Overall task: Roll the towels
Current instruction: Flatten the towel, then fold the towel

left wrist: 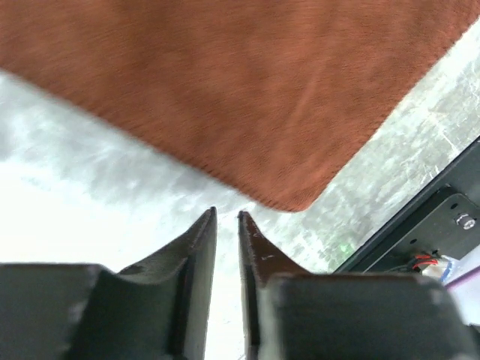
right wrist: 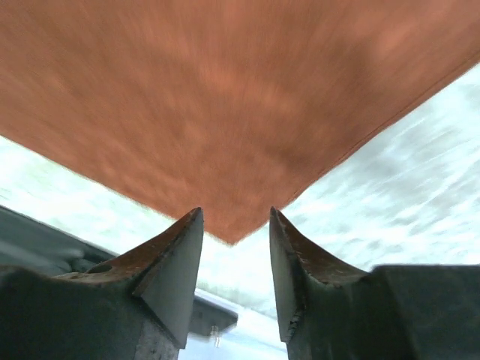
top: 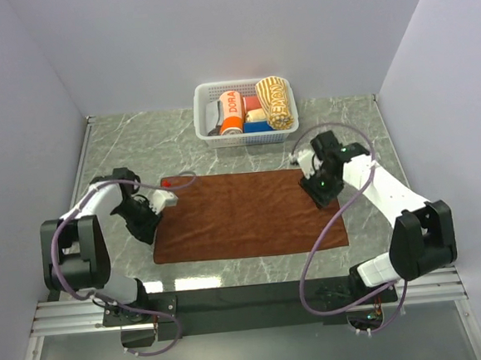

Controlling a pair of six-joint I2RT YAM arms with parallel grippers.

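rust-brown towel [top: 247, 213]: spread flat on the table [top: 137, 138], right between my 2 arms. Its long axis runs left to right, so 1 short end faces each arm.

left gripper [left wrist: 227, 217]: jaws open just a crack, nothing in them. It's off the towel's left short end, over bare tabletop. In the left wrist view, a rounded corner of the cloth sits just ahead of the tips and a bit to their right, not touching.

right gripper [right wrist: 236, 214]: jaws clearly parted and empty. It hangs over the towel's right end, toward the near-right corner, and in the right wrist view the point of that corner shows in the gap between the 2 fingers. The tips don't touch the cloth.

who's nearer: pretty much a tie, each arm is at its own short end. I'd guess the right is better lined up on a corner.

cream-yellow towel [top: 274, 102]: looks already rolled. It's lying in the white basket [top: 241, 82] at the far side, well away from both grippers.

feel of things: the brown one is a soft, short-nap rectangle with a thin hemmed edge and rounded corners, totally limp. The table is smooth grey marble pattern, so I reckon the cloth could slide when nudged.
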